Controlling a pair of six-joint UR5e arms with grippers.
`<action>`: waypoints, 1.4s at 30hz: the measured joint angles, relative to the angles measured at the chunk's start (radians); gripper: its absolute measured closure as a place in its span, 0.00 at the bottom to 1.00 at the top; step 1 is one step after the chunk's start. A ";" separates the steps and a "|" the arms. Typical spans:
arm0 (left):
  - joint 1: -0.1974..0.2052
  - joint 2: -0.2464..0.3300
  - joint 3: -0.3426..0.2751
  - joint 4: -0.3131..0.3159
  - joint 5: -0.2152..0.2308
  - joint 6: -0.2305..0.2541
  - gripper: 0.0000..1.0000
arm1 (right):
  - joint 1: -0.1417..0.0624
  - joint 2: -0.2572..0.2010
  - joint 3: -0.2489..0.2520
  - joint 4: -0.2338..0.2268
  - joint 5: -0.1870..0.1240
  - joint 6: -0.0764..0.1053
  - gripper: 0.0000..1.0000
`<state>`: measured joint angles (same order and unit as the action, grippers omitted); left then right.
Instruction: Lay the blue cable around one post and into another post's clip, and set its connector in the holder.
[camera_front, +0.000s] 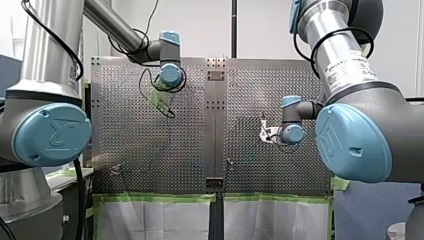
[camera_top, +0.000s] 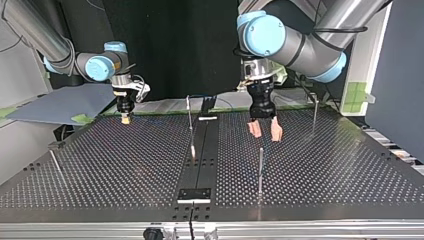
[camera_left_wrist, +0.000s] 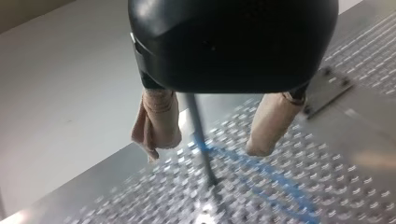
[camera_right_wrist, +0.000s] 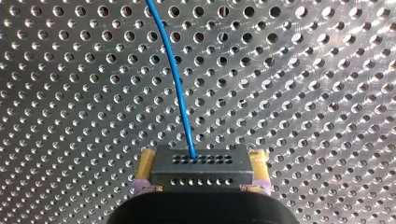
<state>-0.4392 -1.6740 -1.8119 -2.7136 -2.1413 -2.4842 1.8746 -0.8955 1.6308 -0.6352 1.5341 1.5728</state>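
Right fingers (camera_right_wrist: 145, 163) clamped on connector (camera_right_wrist: 201, 169), cable (camera_right_wrist: 175, 79) running ahead over table (camera_right_wrist: 303, 93). Left fingers (camera_left_wrist: 159, 121) wide open, empty, straddling post (camera_left_wrist: 198, 135), cable partway up it. Risk: right-arm pull drags cable off post; left fingers lowered off-centre may strike post.

The perforated table (camera_right_wrist: 303, 93) is bare metal with a bright sheen, and the blue cable (camera_right_wrist: 175, 79) has a smooth, slightly glossy plastic jacket. The connector (camera_right_wrist: 201, 170) is a matt dark-grey block. My left gripper (camera_left_wrist: 207, 147) has a glossy black shell and wrinkled, cloth-like beige pads (camera_left_wrist: 159, 116).
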 joint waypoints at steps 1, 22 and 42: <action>0.008 -0.003 0.004 -0.002 0.000 -0.009 0.00 | 0.000 0.000 0.000 0.000 0.000 0.000 0.99; 0.112 -0.114 0.154 -0.078 0.045 -0.106 0.00 | 0.000 0.003 0.000 -0.007 -0.001 -0.003 0.99; 0.184 -0.146 0.208 -0.064 0.160 0.005 0.00 | 0.000 0.005 0.000 -0.006 0.000 -0.006 0.99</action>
<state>-0.2550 -1.8205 -1.6043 -2.7777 -1.9812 -2.4790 1.8749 -0.8903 1.6304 -0.6414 1.5346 1.5666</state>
